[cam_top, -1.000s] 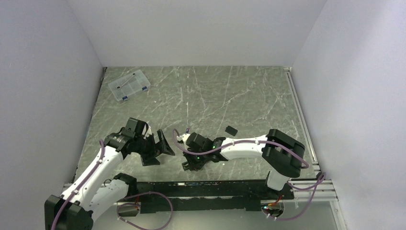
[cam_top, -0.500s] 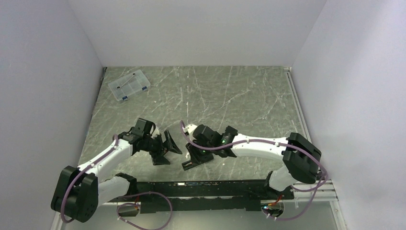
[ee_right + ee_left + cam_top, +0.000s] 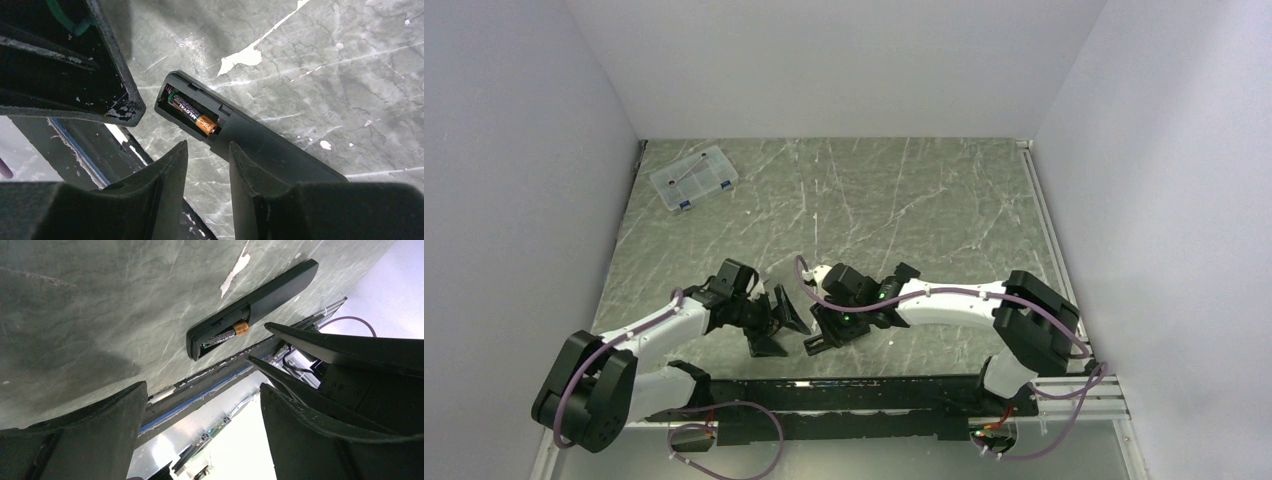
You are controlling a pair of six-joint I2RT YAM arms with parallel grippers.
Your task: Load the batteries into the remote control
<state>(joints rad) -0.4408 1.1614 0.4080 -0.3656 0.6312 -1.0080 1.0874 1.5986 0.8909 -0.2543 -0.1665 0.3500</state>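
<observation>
— Black hard plastic is noted for the remote control (image 3: 260, 145); where is it found?

— It is found lying flat on the table (image 3: 924, 200), close to the near edge and slightly left of centre, between the two grippers. Its battery bay is uncovered at the near-left end, and one battery (image 3: 192, 116) with an orange-gold end is seated in it. A second cell cannot be located in any view.

— How is it expected to handle?

— It is judged light and stiff, with a smooth shell likely to slide on the stone-patterned top if pushed. A hold across the narrow width is recommended, on the closed half away from the bay, so that the opening is left free. The cell is judged small, smooth and prone to rolling. It would be best pinched across the middle of its barrel.

— And the grippers?

— The left gripper (image 3: 202, 390) is recorded just left of the open end, its fingers spread wide with nothing between them. The right gripper (image 3: 207, 145) is recorded over the bay with a narrow gap between its fingers, and nothing is held. Whether the remote is touched cannot be told.

— Anything further out?

— A clear compartment box (image 3: 694, 178) is noted at the far left, well apart.
</observation>
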